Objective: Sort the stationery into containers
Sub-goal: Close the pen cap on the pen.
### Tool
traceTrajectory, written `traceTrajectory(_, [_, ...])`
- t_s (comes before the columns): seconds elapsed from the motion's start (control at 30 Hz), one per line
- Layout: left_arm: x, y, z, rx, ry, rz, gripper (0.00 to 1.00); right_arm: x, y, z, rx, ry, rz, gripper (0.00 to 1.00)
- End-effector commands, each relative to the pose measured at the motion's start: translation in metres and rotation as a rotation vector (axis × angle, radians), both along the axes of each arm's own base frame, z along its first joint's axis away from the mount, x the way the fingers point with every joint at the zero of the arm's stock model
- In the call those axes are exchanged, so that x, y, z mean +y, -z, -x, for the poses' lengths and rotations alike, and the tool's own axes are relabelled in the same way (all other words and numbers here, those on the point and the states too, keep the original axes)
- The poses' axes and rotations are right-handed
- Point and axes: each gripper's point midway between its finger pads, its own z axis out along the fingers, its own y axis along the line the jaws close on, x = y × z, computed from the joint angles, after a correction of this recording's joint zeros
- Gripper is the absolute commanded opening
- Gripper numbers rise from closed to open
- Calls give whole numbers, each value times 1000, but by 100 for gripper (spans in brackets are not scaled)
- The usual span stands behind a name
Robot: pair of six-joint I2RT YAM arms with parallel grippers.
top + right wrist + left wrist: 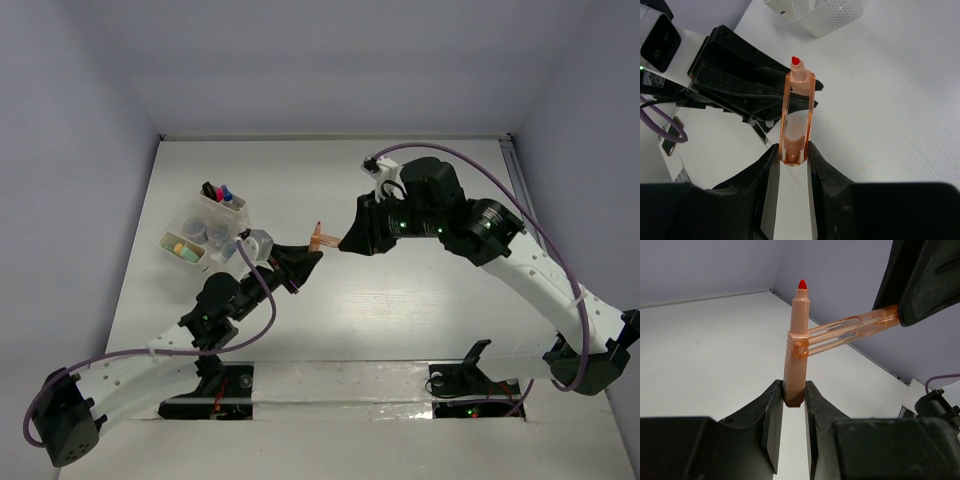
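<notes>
**Nearly sorted: one orange marker held in the air between both arms**

Mid-counter, the orange marker stood upright in the air, above the counter and a little to the right of the containers. The left gripper was pressed together on its dark butt end. The red felt tip was bare. The barrel was round, smooth peach-orange plastic with a ribbed collar partway up.

The cap was a translucent orange tube with a looped clip. It lay crosswise with its near end against the barrel. The right gripper was pinching the far end.

The containers were low-walled rectangular bins of cloudy white plastic, clustered together.
- Back bin: dark and blue-capped markers, standing.
- Middle: two round clear jars.
- Near-left bin: pale green and yellow stubby pieces.

No loose stationery showed on the counter.

Judgement: the sort looked almost done, and this marker seemed to be the last item. Still to do were seating the cap over the tip and setting the marker into a bin, probably the one with the other markers.
</notes>
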Motion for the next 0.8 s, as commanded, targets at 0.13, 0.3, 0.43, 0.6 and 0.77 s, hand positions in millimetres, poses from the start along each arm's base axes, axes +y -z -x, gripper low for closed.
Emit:
traceTrajectory(0.13, [0,-16,1,-20,-5,18,0,4,-29,-44,-185,103,-49,0])
traceTrajectory(0.3, [-2,-14,1,-19,0,-3,0,11,-40,-58,-238,122,-71,0])
traceTrajectory(0.43, [-3,-13,4,-19,7,-7,0,14,-42,-70,-265,142,-54,0])
traceTrajectory(0.6, [-3,-9,3,-11,8,-15,0,16,-50,-79,-300,159,-53,0])
traceTrajectory(0.77, [-5,-9,3,-16,15,-22,0,20,-49,-84,-309,148,-31,0])
